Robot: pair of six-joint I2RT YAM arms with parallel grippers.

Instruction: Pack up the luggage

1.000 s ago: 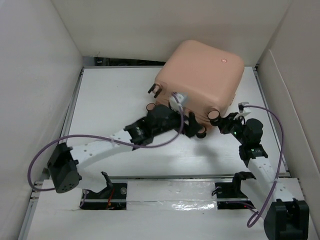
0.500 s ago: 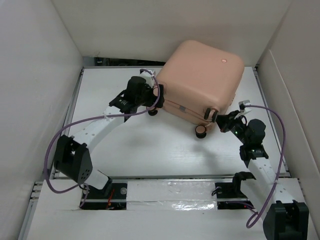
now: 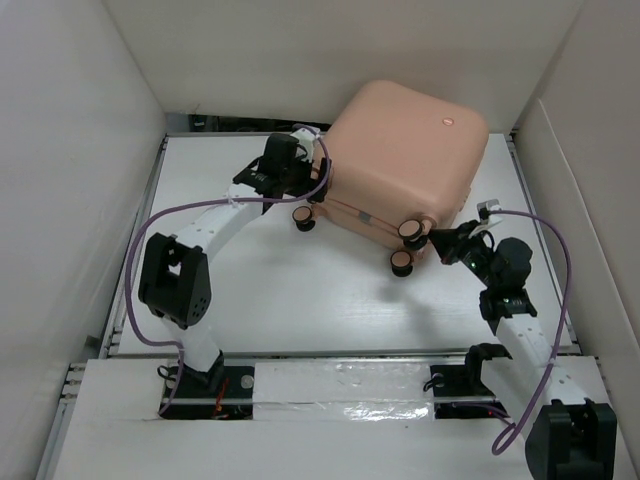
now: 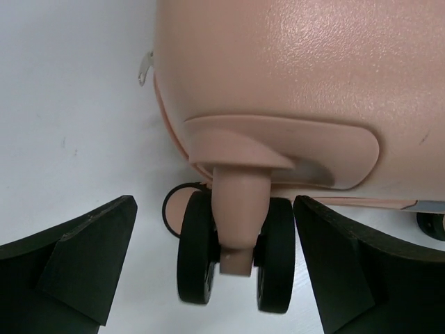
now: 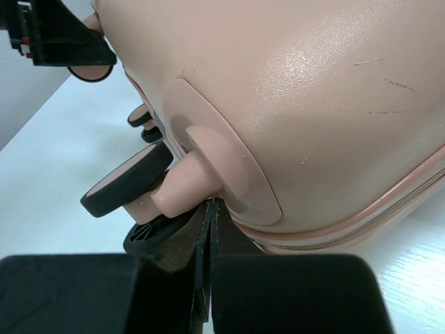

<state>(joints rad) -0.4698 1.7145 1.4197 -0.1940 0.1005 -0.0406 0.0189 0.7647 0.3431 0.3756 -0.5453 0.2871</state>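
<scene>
The luggage (image 3: 405, 160) is a peach-pink hard-shell suitcase, closed, lying at the back right of the white table. My left gripper (image 3: 312, 196) is at its left corner. In the left wrist view it (image 4: 214, 209) stands open, its fingers (image 4: 83, 257) on either side of a black twin wheel (image 4: 198, 257) without touching it. My right gripper (image 3: 441, 242) is at the near right corner. It (image 5: 211, 207) is shut on nothing, with its tips pressed up under the stem of a wheel (image 5: 128, 179), against the shell (image 5: 313, 90).
White walls (image 3: 90, 150) close in the table on the left, back and right. A metal rail (image 3: 330, 352) runs along the near edge by the arm bases. Purple cables (image 3: 555, 260) loop off both arms. Other suitcase wheels (image 3: 401, 263) stick out toward the table's middle.
My left arm has swung from the suitcase's near edge round to its left corner, and its gripper has opened wider around the wheel. The right gripper has stayed shut in place.
</scene>
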